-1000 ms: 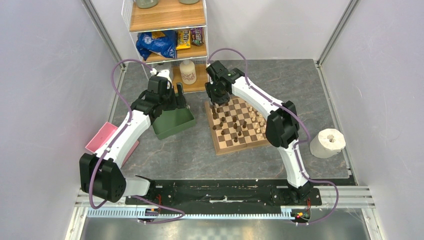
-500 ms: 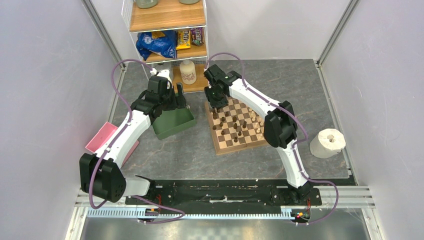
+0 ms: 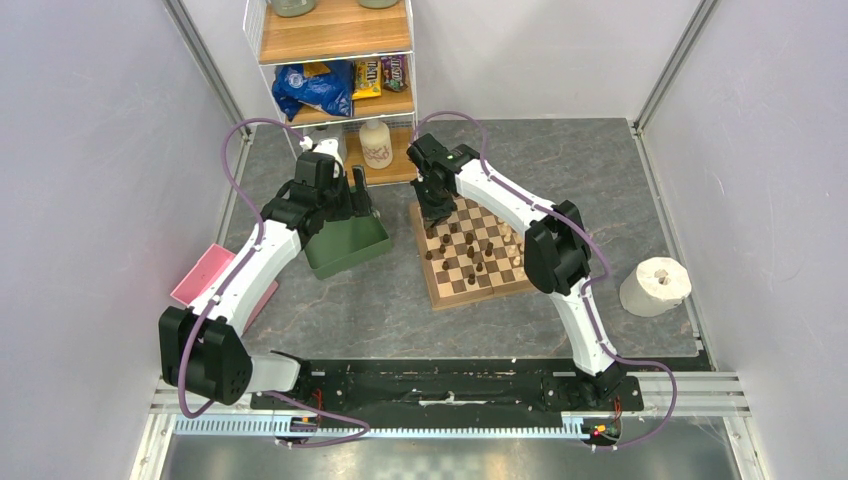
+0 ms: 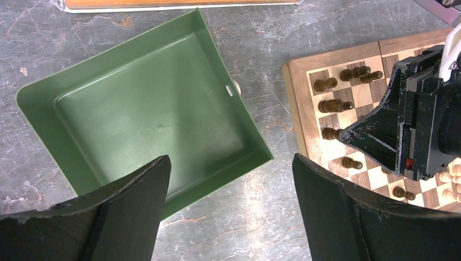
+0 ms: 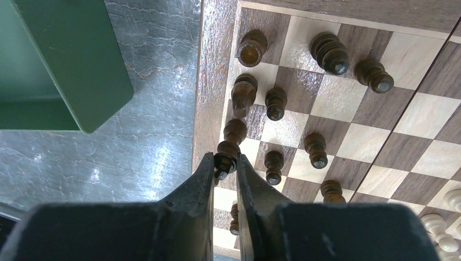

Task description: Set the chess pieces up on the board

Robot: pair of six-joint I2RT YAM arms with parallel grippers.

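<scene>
Currently my right jaws are clenched on a dark brown chess piece (image 5: 226,157), held upright at the left edge of the chessboard (image 5: 209,81). I judge it is lined up to join the dark pieces (image 5: 274,103) standing just beyond, though I cannot tell if its base touches. The cream pieces (image 3: 515,240) keep the opposite side. Beside the board, my left jaws hang spread wide, grasping nothing, over the green tray (image 4: 147,119), probably parked clear of the working arm

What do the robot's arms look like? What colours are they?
The left arm and right arm have white tube-shaped links with chunky black joints. A purple cable loops along each. The left tool and right tool each have two flat black fingers, slightly scuffed.
</scene>
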